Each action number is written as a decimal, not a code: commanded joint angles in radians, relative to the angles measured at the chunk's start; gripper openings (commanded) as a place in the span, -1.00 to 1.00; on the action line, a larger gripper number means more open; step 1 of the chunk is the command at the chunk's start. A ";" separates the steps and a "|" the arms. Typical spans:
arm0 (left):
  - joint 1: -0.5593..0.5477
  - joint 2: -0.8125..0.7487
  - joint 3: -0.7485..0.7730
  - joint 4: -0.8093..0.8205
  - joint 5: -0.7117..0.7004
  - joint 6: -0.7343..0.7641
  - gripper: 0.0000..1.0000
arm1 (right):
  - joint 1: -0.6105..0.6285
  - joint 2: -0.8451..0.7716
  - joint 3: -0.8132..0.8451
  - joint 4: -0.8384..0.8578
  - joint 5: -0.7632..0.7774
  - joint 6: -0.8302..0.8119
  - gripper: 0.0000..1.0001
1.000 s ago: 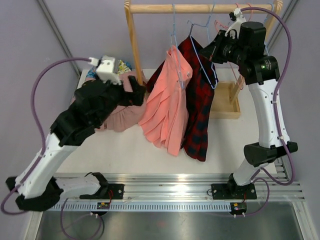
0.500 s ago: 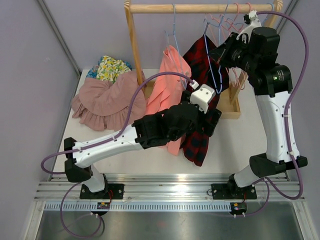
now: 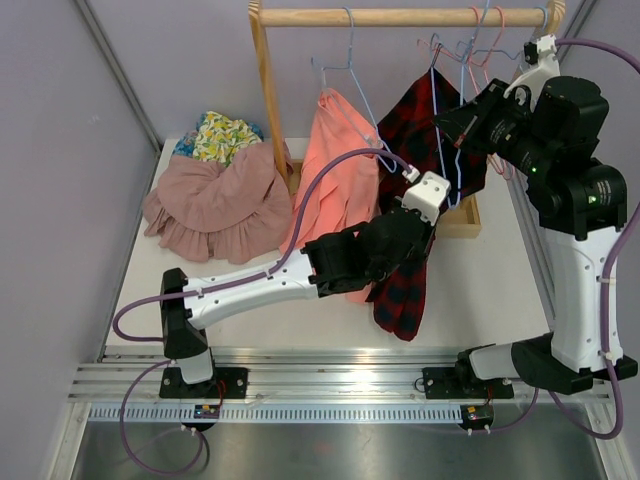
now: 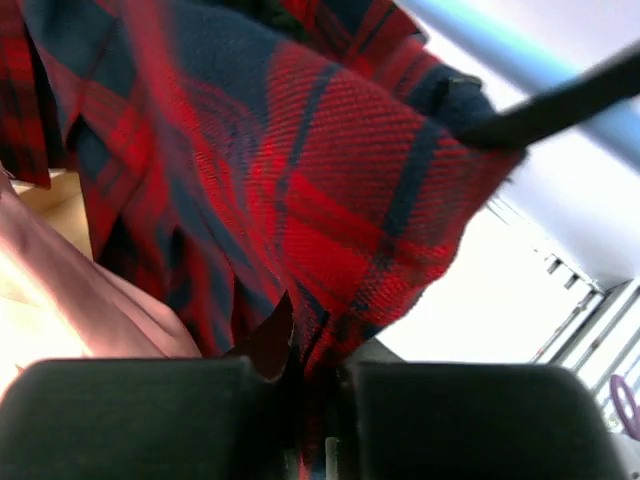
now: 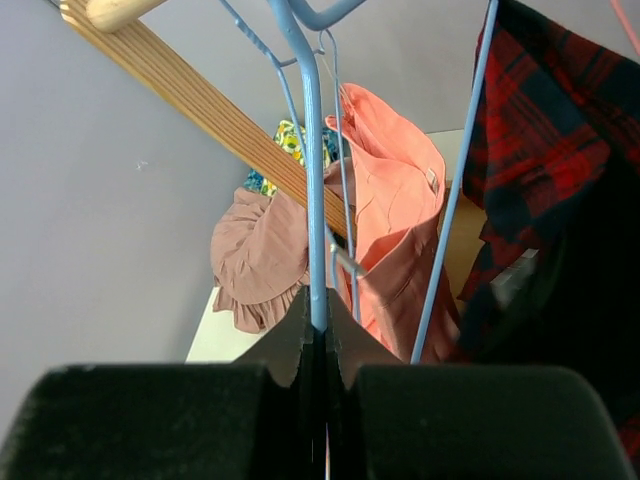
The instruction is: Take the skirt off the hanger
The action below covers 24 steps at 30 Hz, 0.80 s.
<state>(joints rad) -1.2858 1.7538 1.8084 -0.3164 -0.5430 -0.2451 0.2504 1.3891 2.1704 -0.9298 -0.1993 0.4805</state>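
Note:
A red and navy plaid skirt (image 3: 405, 290) hangs from a blue wire hanger (image 3: 461, 150) under the wooden rail. My left gripper (image 3: 432, 222) reaches in from the left at the skirt's middle. In the left wrist view it (image 4: 315, 400) is shut on a fold of the plaid skirt (image 4: 330, 170), cloth pinched between the pads. My right gripper (image 3: 452, 125) is up at the hanger. The right wrist view shows it (image 5: 322, 345) shut on the blue hanger (image 5: 312, 180), with the skirt (image 5: 545, 150) to its right.
A coral skirt (image 3: 335, 170) hangs on another blue hanger just left of the plaid one. The wooden rack (image 3: 400, 17) has a post (image 3: 268, 90) and a base tray (image 3: 462, 215). Pink (image 3: 215, 205) and floral (image 3: 222, 135) garments lie piled at back left. Pink hangers (image 3: 490, 40) hang at the rail's right.
My left arm swung from the garment pile across to the plaid skirt and shut on its cloth. The right gripper carried the hanger up and to the right.

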 commanded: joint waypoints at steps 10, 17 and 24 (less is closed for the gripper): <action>-0.167 -0.111 0.002 0.115 -0.135 0.084 -1.00 | 0.001 -0.110 -0.178 0.232 0.075 0.012 -1.00; -0.420 -0.184 -0.138 0.226 -0.328 0.213 -1.00 | 0.001 -0.096 -0.172 0.269 0.100 0.012 -1.00; -0.443 -0.237 -0.271 0.129 -0.536 0.161 -1.00 | 0.001 -0.120 -0.094 0.146 0.035 0.000 -1.00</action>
<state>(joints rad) -1.7203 1.5848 1.5959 -0.2298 -0.9203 -0.0807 0.2554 1.3010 1.9984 -0.8787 -0.1619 0.5163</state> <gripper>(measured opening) 0.038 0.041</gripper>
